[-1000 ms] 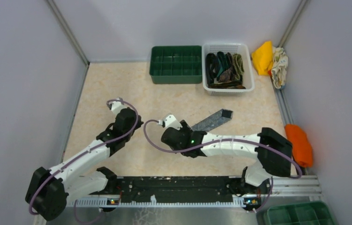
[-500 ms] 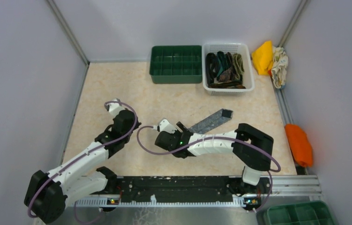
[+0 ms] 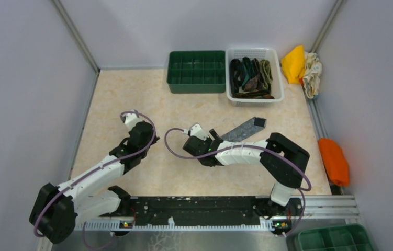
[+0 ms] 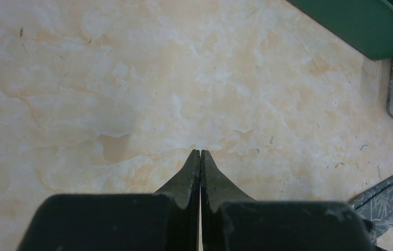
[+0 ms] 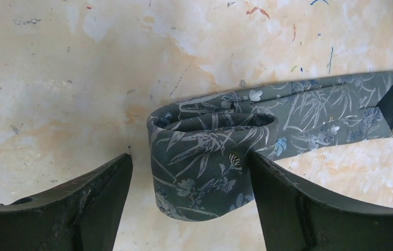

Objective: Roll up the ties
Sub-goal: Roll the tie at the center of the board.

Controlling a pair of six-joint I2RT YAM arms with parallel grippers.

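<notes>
Since the frame one second back, the right arm has folded its elbow inward and the flat tip of the grey tie has shifted slightly toward the far side; the left arm has scarcely changed.

Left: the left tool, its jaws pressed together on nothing, hangs over the bare desk.

Centre: the right tool, jaws spread wide and gripping nothing, straddles the rolled end of the grey tie. This loose coil lies on the desk between the fingers. The finger at the wrist view's left stands apart from it. The other is just beside it, and contact cannot be judged. The unrolled remainder runs flat toward the far right and ends in a dark-lined tip.

Far centre: a green tray with divided compartments. Touching its right side is a white basket holding more ties, dark and bunched.

Right: a yellow cloth sits in the far corner, and an orange cloth lies off the desk's right edge.
</notes>
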